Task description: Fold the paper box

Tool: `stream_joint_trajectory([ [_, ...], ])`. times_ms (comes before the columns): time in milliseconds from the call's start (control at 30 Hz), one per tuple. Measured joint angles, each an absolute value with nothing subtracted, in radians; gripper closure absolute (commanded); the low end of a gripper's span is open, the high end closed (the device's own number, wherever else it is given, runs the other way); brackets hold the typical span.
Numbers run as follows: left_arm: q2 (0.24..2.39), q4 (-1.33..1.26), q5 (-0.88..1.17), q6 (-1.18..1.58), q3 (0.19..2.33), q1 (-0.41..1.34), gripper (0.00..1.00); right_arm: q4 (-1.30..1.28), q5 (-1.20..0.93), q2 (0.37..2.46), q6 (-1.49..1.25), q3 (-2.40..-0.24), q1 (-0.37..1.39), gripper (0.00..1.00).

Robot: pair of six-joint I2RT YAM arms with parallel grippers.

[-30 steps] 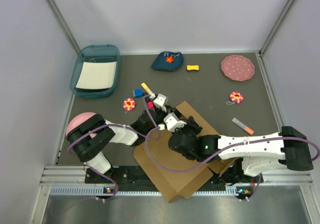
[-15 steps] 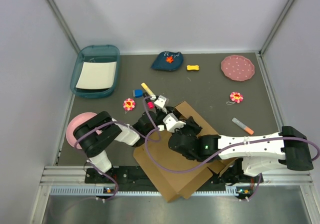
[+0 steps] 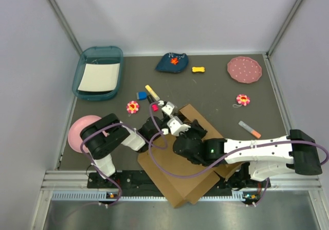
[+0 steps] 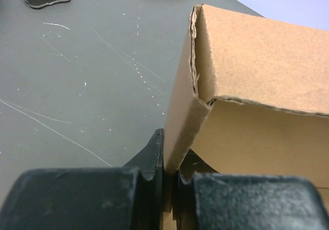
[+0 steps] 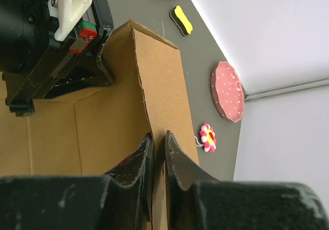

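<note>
While toys (image 3: 133, 107) ring it, left fingers (image 4: 154, 156) — right fingers (image 5: 146, 156) too — pinch the paper box (image 3: 180, 189).

On the table (image 3: 216, 91): one paper box (image 3: 175, 178), two flower toys (image 3: 133, 107) (image 3: 242, 100), two pink plates (image 3: 244, 69) (image 3: 77, 137), three markers (image 3: 151, 91) (image 3: 249, 129), one teal tray (image 3: 82, 68), one navy dish (image 3: 172, 63), one yellow bone (image 3: 198, 69), one blue block (image 3: 141, 95).
</note>
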State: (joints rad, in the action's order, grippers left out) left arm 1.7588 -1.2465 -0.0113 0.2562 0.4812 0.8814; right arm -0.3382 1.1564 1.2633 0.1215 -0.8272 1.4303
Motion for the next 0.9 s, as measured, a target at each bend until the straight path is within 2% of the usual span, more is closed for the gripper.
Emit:
stream_joint_trajectory([
  [100, 1.759, -1.249, -0.013, 0.236, 0.481, 0.883, 1.00, -0.340, 1.157, 1.263, 0.121, -0.827, 1.430, 0.98],
  [133, 1.759, -1.249, -0.015, 0.233, 0.481, 0.884, 1.00, -0.340, 1.157, 1.263, 0.120, -0.827, 1.430, 0.86],
  [200, 1.759, -1.250, -0.017, 0.231, 0.480, 0.884, 1.00, -0.340, 1.156, 1.263, 0.119, -0.827, 1.430, 0.71],
  [233, 1.759, -1.249, -0.018, 0.231, 0.480, 0.885, 1.00, -0.340, 1.151, 1.263, 0.113, -0.827, 1.430, 0.59],
  [333, 1.758, -1.247, -0.031, 0.228, 0.480, 0.887, 1.00, -0.341, 1.106, 1.262, 0.089, -0.827, 1.431, 0.42],
  [433, 1.753, -1.235, -0.050, 0.227, 0.481, 0.891, 1.00, -0.348, 1.069, 1.251, 0.077, -0.826, 1.433, 0.34],
  [467, 1.750, -1.230, -0.057, 0.226, 0.481, 0.892, 1.00, -0.353, 1.058, 1.245, 0.075, -0.826, 1.435, 0.24],
  [500, 1.748, -1.225, -0.065, 0.226, 0.482, 0.893, 1.00, -0.360, 1.051, 1.238, 0.073, -0.826, 1.437, 0.22],
  [533, 1.746, -1.221, -0.072, 0.226, 0.482, 0.894, 1.00, -0.367, 1.042, 1.230, 0.067, -0.826, 1.439, 0.14],
  [667, 1.733, -1.198, -0.115, 0.232, 0.483, 0.894, 1.00, -0.406, 1.004, 1.180, 0.057, -0.826, 1.451, 0.11],
  [700, 1.729, -1.192, -0.127, 0.235, 0.483, 0.894, 1.00, -0.416, 0.995, 1.161, 0.056, -0.825, 1.455, 0.01],
  [900, 1.707, -1.151, -0.189, 0.256, 0.482, 0.882, 1.00, -0.447, 0.960, 1.018, 0.056, -0.825, 1.478, 0.01],
])
